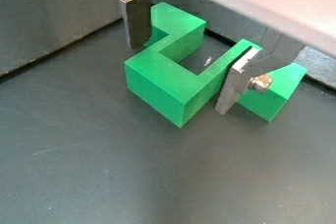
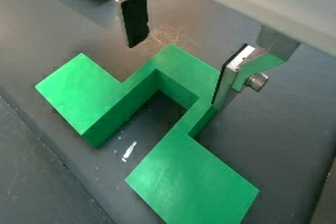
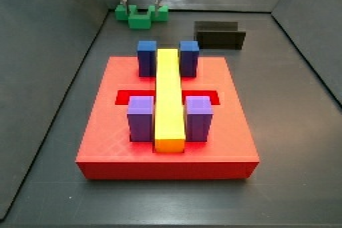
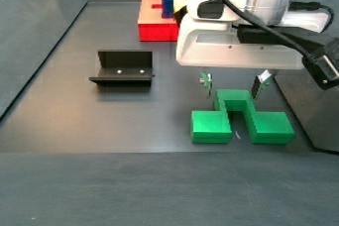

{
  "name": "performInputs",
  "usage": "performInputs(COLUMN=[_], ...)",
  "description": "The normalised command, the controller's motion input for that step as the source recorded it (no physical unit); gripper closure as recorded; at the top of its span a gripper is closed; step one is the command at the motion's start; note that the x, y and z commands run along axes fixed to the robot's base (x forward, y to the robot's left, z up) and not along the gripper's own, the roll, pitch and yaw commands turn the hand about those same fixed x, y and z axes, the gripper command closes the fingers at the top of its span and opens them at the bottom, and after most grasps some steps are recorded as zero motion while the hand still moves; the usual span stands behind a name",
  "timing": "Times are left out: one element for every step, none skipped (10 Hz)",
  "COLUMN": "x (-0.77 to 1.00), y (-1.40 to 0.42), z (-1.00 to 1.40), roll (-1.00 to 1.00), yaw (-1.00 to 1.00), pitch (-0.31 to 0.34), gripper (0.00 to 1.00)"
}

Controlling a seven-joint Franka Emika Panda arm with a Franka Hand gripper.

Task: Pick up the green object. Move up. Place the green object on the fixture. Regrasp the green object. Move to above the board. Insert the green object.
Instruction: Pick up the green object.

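Gripper: the two-finger parallel-jaw gripper (image 4: 235,81) hangs low over the far end of the dark floor, near the back wall; its flat silver fingers (image 1: 133,20) stand wide apart with nothing clamped between them.
Green object: the small bright green plastic piece (image 4: 239,119), a U shape with a square pad at each end, lies flat on the floor right under the gripper.
Fingers and piece: in both wrist views the closed end of the U sits between the two plates; one finger (image 2: 134,17) hangs beside it with a gap showing, while the other finger (image 2: 237,74) is close against the opposite side. Whether that one touches the plastic cannot be told.
Fixture: the small black open-topped rectangular holder (image 4: 122,68) stands on the floor well apart from the green object, off to one side; in a side view it (image 3: 221,34) sits near the back wall.
Board: the large flat red square base (image 3: 167,122) fills the middle of the floor, well apart from the gripper.
On the board: a long yellow bar (image 3: 167,92) runs down its centre, flanked by blue upright blocks (image 3: 147,57) at the far end and purple upright blocks (image 3: 140,118) at the near end.
In the way: nothing lies on the floor between the green object and the fixture.
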Motion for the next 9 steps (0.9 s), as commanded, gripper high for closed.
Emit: performInputs(x=[0.04,0.05,0.05,0.09,0.12,0.14,0.15,0.14,0.14], y=[0.00,0.00,0.00,0.00,0.00,0.00,0.00,0.00,0.00], z=[-0.67,-0.82,-0.89,-0.97,-1.00,-1.00,-1.00,-1.00,-1.00], roll=[-0.22,-0.14,-0.10,-0.05,-0.02,0.00,0.00,0.00,0.00], yaw=[-0.07,-0.09,-0.09,-0.07,-0.07,-0.07,-0.06,-0.06,-0.06], pitch=[-0.164,-0.139,-0.126,-0.111,-0.104,-0.089,-0.079,-0.076,-0.076], gripper=[0.00,0.00,0.00,0.00,0.00,0.00,0.00,0.00,0.00])
